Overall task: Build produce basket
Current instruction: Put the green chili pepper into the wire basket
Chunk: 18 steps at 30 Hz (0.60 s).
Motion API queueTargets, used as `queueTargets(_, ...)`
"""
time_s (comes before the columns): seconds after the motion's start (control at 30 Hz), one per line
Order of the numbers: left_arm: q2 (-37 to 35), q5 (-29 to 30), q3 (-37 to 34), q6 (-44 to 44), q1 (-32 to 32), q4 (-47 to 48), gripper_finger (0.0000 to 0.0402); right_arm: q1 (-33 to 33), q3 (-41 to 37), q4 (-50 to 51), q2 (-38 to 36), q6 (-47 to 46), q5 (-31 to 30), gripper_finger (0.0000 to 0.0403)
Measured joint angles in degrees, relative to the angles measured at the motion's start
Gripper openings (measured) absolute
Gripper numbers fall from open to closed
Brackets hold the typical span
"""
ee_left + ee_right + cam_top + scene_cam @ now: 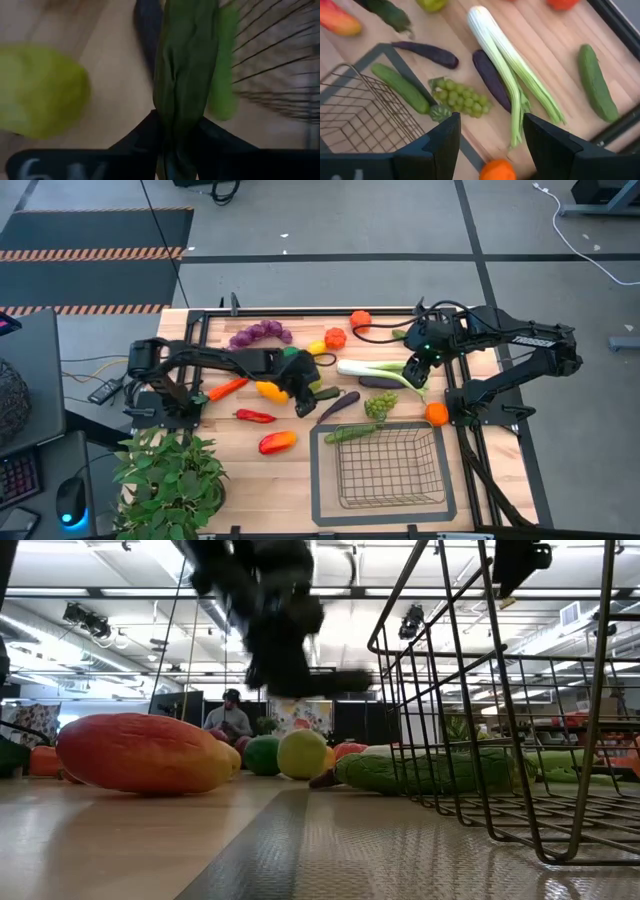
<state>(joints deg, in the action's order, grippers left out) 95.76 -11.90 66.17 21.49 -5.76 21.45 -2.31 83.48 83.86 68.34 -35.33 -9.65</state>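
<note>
The wire-mesh basket (pixel 385 470) stands on its flat frame near the table's near edge, right of centre. My left gripper (pixel 300 395) is near the table's middle, shut on a dark green long vegetable (pixel 185 75), which also shows in the high view (pixel 322 393). My right gripper (pixel 490 140) hangs open above the leek (pixel 385 370), touching nothing. A light green cucumber (pixel 350 433) lies across the basket frame's far left corner. Green grapes (pixel 380 405), two eggplants (pixel 338 406) and an orange fruit (pixel 436 413) lie just beyond the basket. My left gripper pinches the dark green vegetable between its two fingers (pixel 140 135) at the end closest to the wrist (pixel 177 125). The rest of it sticks out ahead past the fingertips. In the low view the gripper (pixel 290 640) is well above the tabletop, so the vegetable looks lifted clear.
Purple grapes (pixel 260 333), tomatoes (pixel 361 318), a carrot (pixel 228 388), a yellow pepper (pixel 270 390), a red chili (pixel 255 416) and a red-orange pepper (pixel 277 442) lie across the table. A potted plant (pixel 170 475) stands at the near left corner. Another cucumber (pixel 595 90) lies by the far rail.
</note>
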Motion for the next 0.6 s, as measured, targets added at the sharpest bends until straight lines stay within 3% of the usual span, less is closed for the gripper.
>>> queueTargets(0.3, -3.28, 0.02, 12.82, 0.01, 5.58, -0.20, 0.0094, 0.05, 0.00, 4.07, -0.68, -9.72, 0.72, 0.0220)
queueTargets(0.6, -2.04, 2.61, 13.58, 2.19, 11.38, -8.05, 0.0095, 5.37, -0.02, 5.56, -1.48, -27.50, 0.77, 0.0220)
